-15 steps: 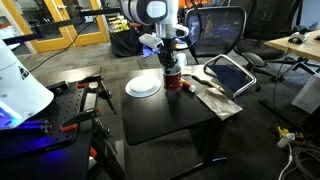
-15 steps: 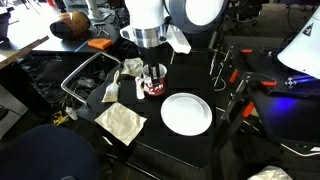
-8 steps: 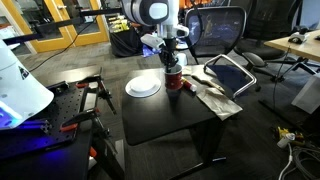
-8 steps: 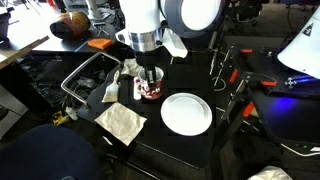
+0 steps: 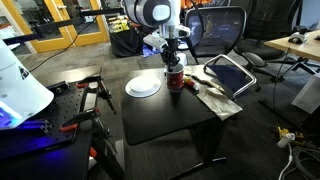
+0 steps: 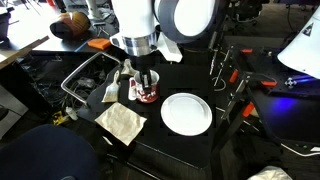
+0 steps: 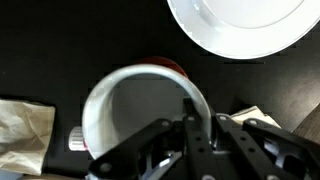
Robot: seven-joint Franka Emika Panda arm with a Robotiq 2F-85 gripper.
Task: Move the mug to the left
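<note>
The dark red mug (image 5: 176, 82) with a white inside stands on the black table, beside the round white plate (image 5: 143, 86). It also shows in an exterior view (image 6: 148, 93) and close up in the wrist view (image 7: 140, 105). My gripper (image 5: 173, 66) comes straight down onto it, and its fingers (image 7: 190, 125) are closed on the mug's rim, one finger inside and one outside. In an exterior view the gripper (image 6: 146, 82) covers the mug's top.
The white plate (image 6: 187, 113) lies close beside the mug. Crumpled paper (image 6: 121, 122) and cloth lie at the table's edge, with a paintbrush and a small tube nearby. Red-handled tools (image 5: 95, 92) sit on the neighbouring table. An office chair (image 5: 215, 30) stands behind.
The gripper and mug have shifted slightly away from the plate; the arm has turned a little above them.
</note>
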